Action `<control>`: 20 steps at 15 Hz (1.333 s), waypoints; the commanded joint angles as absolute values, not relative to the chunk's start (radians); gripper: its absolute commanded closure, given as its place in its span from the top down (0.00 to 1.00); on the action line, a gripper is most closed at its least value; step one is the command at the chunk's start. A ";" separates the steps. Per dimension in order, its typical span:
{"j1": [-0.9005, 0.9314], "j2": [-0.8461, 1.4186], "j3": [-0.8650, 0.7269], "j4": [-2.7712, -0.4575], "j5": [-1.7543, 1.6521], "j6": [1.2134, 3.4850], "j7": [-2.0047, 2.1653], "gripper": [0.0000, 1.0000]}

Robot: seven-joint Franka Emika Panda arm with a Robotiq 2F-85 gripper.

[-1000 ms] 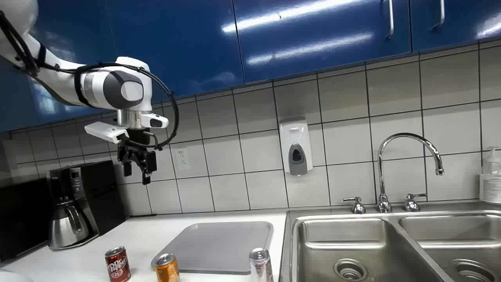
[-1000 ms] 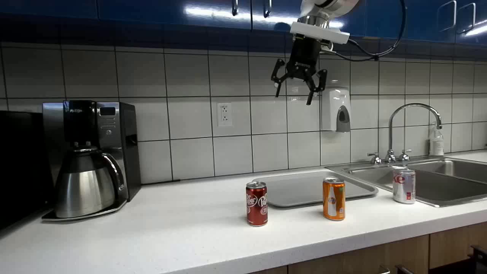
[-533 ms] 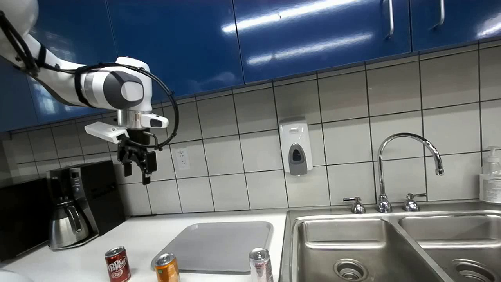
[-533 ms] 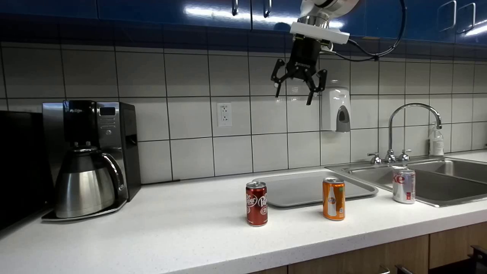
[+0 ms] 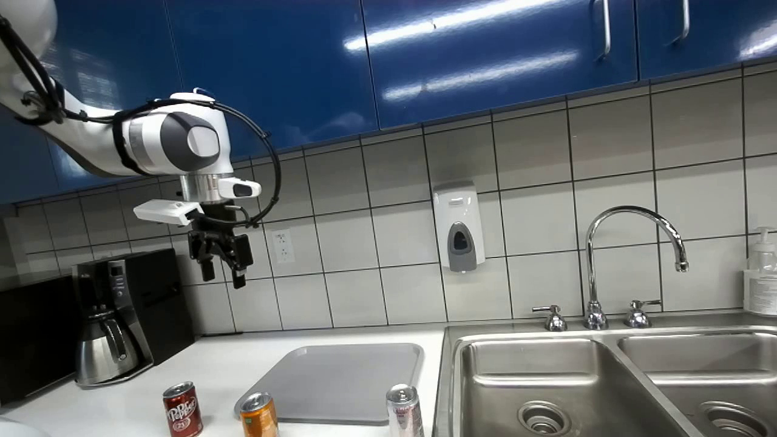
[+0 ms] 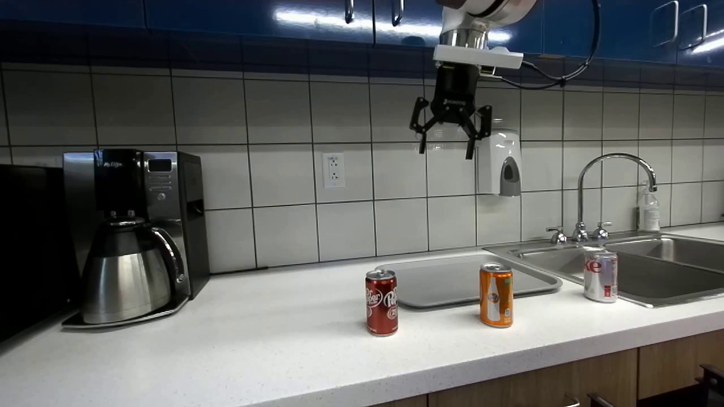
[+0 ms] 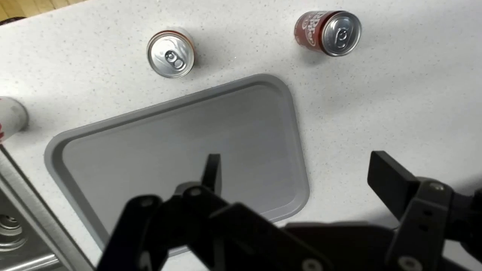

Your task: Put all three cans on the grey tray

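Observation:
The dark red can, the orange can and the silver-grey can stand upright on the counter, apart from each other. The grey tray lies flat behind them with nothing on it. The cans also show in the wrist view: dark red, orange can and part of the silver-grey can at the left edge. My gripper is open and empty, high above the counter, pointing down. In the wrist view the gripper spans the tray's right edge.
A coffee maker with a steel pot stands at the left on the counter. The steel sink and faucet are at the right. A soap dispenser hangs on the tiled wall behind the gripper. Blue cabinets hang above.
Over the last half second my gripper has shifted slightly and swung closer to vertical, staying open. Before that it was still. The cans and tray have not moved.

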State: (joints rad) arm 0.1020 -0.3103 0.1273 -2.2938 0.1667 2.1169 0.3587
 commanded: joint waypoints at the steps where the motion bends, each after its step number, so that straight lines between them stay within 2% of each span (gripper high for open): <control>1: 0.068 -0.346 0.150 -2.348 0.093 2.161 0.425 1.00; 20: -0.116 -0.432 0.044 -2.548 -0.025 2.264 0.445 1.00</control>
State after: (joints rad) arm -0.0807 -0.3953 0.0560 -2.5056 0.0033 2.2362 0.4350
